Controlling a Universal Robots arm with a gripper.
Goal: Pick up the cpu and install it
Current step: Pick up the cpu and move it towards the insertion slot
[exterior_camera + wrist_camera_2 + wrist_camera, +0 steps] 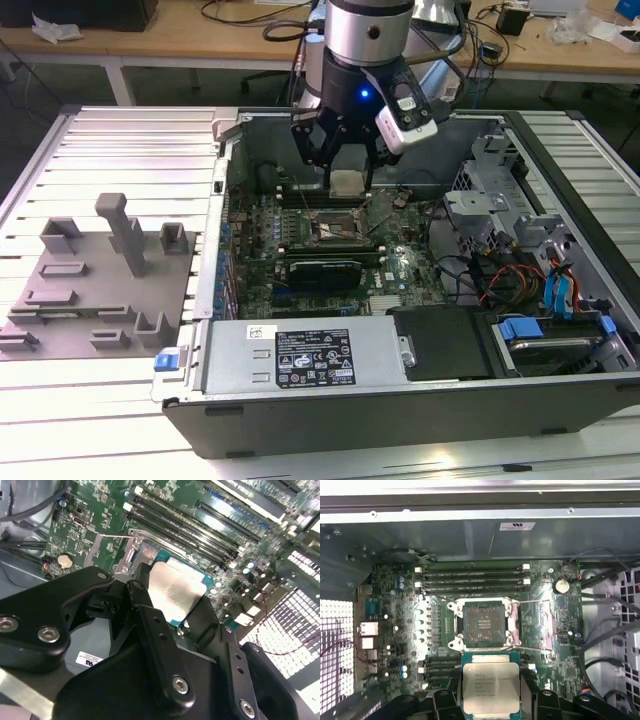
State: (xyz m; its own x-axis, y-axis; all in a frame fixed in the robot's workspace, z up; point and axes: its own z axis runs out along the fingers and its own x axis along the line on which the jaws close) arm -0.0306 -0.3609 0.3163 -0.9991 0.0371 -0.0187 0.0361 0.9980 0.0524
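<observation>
The cpu (347,182), a flat silvery square chip, hangs between the black fingers of my gripper (347,185), which is shut on it. It is inside the open computer case, a little above the motherboard and just behind the black socket frame (336,225). In the first wrist view the cpu (491,686) sits close to the camera with the open socket frame (484,624) beyond it. In the second wrist view the cpu (175,591) shows its metal top between the black fingers (145,597).
The open computer case (400,410) holds the motherboard (400,265), a power supply (300,355), drive bays and cables (520,280) on the exterior view's right. Grey fixture blocks (110,270) stand on the slatted table at the exterior view's left. Memory slots (472,577) lie beside the socket.
</observation>
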